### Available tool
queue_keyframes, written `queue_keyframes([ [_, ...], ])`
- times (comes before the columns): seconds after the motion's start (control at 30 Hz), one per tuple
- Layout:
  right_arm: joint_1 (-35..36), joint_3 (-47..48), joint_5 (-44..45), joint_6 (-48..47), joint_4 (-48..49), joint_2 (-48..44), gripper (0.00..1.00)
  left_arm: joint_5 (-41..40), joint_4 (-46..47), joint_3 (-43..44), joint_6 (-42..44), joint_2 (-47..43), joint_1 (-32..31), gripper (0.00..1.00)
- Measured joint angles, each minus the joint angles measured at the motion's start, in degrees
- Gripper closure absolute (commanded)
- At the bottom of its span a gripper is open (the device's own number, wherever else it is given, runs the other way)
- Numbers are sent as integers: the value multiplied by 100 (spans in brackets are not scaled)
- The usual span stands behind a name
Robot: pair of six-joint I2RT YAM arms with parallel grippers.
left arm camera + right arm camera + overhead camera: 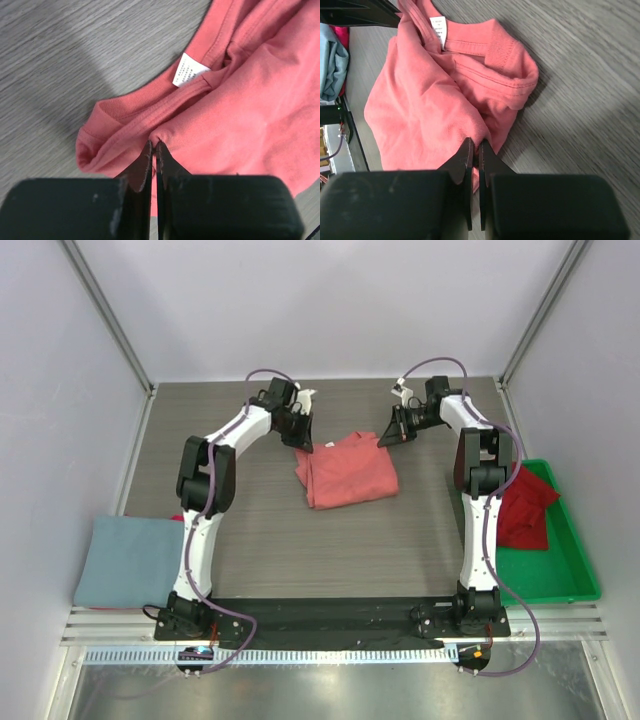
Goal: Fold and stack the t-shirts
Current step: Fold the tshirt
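A: Far left first. What's on the bench (260, 540)?

B: A folded blue shirt (128, 560) at lower left, flat, likely the start of the stack. Something red (176, 517) pokes out at its upper right corner. It's mostly covered, so no telling what it is.

A: Left gripper (303, 440)?

B: It's at the upper left corner of the salmon t-shirt (345, 472), which lies mid-bench. In the left wrist view the jaws are nearly together, nipping a ridge of cloth beside the collar. That looks like a corner pinch for lifting or spreading.

A: Shirt's condition?

B: Bunched, not flat. The white label (189, 70) shows inside the neck, so the collar end faces the top of the frame. Sleeves can't be picked out and the hem is tucked under.

A: Right gripper (385, 438)?

B: It mirrors the left at the shirt's upper right corner. The jaws are drawn to a slit on a fold of salmon cloth below the collar. With a hold on each side, the pair probably means to stretch the shirt out.

A: Anything unclear?

B: How much cloth sits between the pads, since the fingers hide it in both wrist views.

A: Far right?

B: A green bin (570, 585) holding red shirts (525, 505) in a heap, waiting their turn. The count can't be told.
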Motion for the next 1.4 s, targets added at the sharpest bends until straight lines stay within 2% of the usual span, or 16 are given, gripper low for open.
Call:
queue_keyframes([
  [0.2,9,-68,-76,4,22,-306,99,46,-55,-350,55,-669,-2,100],
  [0.47,35,-640,-103,-229,52,-1598,98,323,-44,-1174,98,-2063,-129,100],
  [0.77,238,-1228,44,-673,2,-2304,99,428,-92,-2275,74,-2677,-398,100],
  [1.07,361,-1062,205,-807,-103,-2293,98,275,-177,-2406,94,-3265,-417,100],
  [1.27,450,111,319,-754,-55,-1714,98,63,-177,-2337,243,-3272,-271,100],
  [1.3,472,192,330,-745,-24,-1572,96,31,-162,-2291,254,-3211,-225,100],
  [1.4,586,890,496,-634,66,-870,78,-151,-195,-1740,400,-2621,-28,100],
])
